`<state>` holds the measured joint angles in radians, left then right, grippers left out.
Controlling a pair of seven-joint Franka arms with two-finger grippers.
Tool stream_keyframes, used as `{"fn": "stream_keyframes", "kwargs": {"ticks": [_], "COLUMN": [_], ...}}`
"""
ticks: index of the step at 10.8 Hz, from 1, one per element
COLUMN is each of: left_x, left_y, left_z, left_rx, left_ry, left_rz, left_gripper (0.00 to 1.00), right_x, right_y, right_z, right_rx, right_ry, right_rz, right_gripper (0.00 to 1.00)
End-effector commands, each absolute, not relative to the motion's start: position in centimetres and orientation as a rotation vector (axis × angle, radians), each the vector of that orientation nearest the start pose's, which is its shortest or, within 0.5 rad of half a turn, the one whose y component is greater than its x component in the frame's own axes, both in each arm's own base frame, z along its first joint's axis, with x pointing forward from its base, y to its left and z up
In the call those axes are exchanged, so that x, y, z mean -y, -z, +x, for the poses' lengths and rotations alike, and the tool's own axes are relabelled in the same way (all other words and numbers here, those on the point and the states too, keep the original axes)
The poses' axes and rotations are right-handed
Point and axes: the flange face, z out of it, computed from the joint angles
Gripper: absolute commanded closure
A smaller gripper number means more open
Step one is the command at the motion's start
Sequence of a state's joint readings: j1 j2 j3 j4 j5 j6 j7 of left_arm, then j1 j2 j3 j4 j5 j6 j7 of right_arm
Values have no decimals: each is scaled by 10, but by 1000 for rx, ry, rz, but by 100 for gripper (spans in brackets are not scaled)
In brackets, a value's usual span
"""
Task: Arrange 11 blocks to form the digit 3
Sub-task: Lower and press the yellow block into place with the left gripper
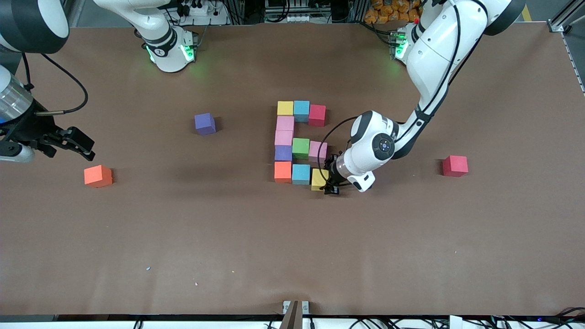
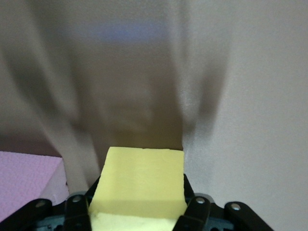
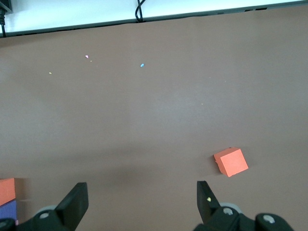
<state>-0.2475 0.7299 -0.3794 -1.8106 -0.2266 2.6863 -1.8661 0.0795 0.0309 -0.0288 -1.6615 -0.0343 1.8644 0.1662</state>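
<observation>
Jaws of my left gripper (image 1: 330, 182) pinch the yellow block (image 1: 319, 178) at the figure's (image 1: 299, 142) near corner, beside the light blue block (image 1: 300, 174). I think I should press it flush against that neighbour, square to the row, before releasing. My right gripper (image 1: 68, 144) waits with jaws spread above the desk (image 1: 228, 246) near the orange block (image 1: 98, 176).

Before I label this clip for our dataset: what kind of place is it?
Likely a robotics lab: two arms bolted to a brown table, cables and power strips along its edge, and coloured foam blocks laid out as a test task.
</observation>
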Motion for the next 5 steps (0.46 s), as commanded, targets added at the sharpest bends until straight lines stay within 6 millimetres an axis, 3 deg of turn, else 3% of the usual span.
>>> {"fn": "stream_keyframes", "kwargs": {"ticks": [1, 5], "left_x": [365, 367], "left_y": [-178, -177], "left_z": [540, 538], "left_rx": [2381, 2379], "left_ry": [-505, -513], "left_rz": [-2377, -2374], "left_gripper": [81, 81], "right_x": [-26, -27], "right_y": [-596, -595], "right_z": [590, 591], "right_rx": [-171, -166], "right_ry": [277, 275], "right_rz": [-3130, -3130], "right_gripper": [0, 0]}}
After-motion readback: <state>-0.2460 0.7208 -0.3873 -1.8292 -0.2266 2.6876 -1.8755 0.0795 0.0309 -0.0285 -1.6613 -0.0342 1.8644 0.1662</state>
